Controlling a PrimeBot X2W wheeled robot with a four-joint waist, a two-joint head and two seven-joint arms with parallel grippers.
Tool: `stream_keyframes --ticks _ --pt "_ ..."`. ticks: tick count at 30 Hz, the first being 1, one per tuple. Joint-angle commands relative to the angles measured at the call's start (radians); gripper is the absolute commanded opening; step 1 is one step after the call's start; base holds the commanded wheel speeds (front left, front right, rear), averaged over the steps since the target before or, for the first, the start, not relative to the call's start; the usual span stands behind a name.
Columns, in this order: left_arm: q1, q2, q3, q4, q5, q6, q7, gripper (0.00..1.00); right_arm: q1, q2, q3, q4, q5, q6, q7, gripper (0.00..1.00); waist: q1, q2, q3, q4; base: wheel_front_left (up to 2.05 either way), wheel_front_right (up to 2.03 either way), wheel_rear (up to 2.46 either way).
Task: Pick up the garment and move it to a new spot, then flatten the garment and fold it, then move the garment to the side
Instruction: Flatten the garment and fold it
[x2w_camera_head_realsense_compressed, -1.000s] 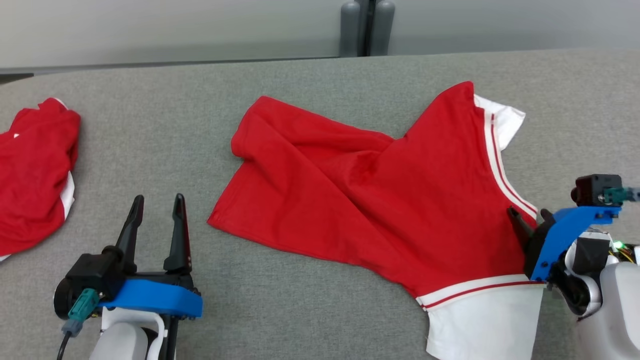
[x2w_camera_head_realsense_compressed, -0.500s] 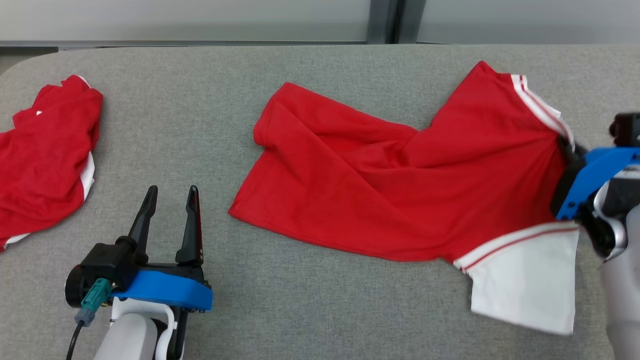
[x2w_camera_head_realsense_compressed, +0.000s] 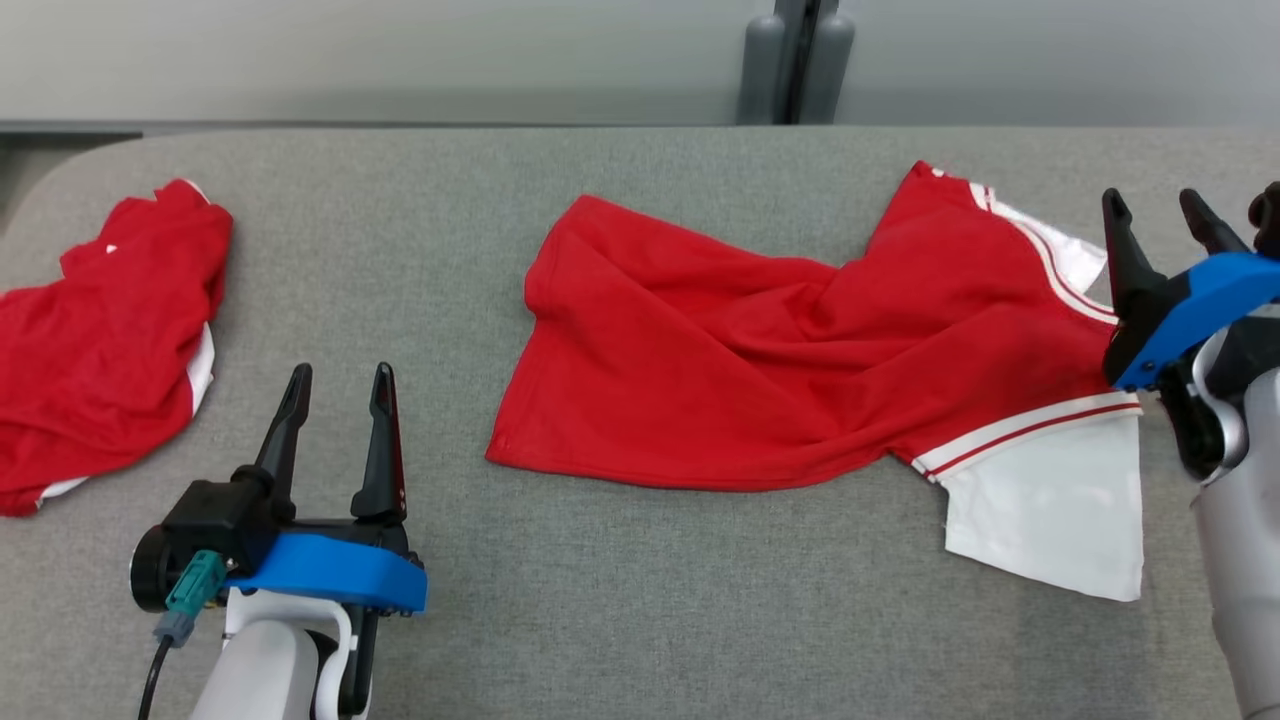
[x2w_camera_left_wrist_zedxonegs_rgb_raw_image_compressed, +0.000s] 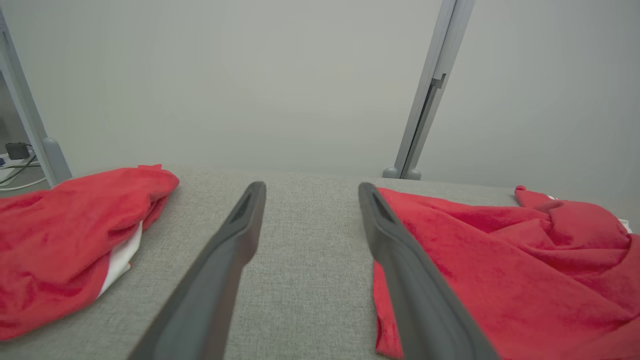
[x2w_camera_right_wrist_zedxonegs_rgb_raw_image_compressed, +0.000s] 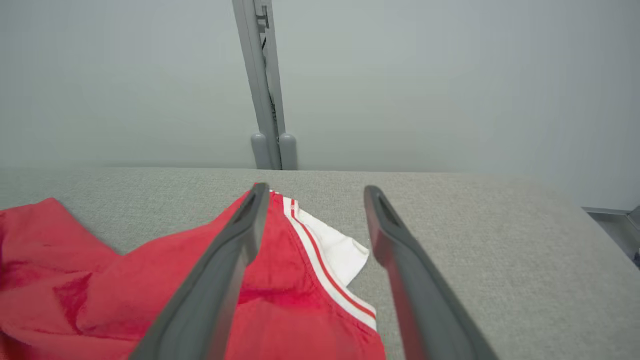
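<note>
Flattening seemed the step. The garment lay creased on the table, the left gripper and right gripper flanking it, jaws apart and empty. Pinching opposite edges and pulling outward looked best.

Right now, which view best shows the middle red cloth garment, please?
The head view shows the middle red cloth garment almost whole. The left wrist view catches one side, the right wrist view one white sleeve.

Both arms forward, fingers spread.
The left pincer sits low at the near left, fingers pointing away; the right pincer reaches farther out at the far right.
</note>
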Motion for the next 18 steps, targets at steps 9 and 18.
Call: stream_keyframes --ticks 9,18 --pt "0.087 -0.022 0.061 0.014 0.020 0.002 -0.004 1.00 0.273 -0.011 0.185 -0.177 0.047 0.000 -0.279 1.00 -0.0001 0.0000 -0.128 -0.062 0.00 0.00 0.00" --pt "0.152 -0.031 0.102 0.028 0.044 0.001 -0.004 1.00 0.537 0.063 0.149 -0.403 0.003 0.000 -0.323 1.00 -0.0001 0.0000 -0.188 -0.113 0.00 0.00 0.00"
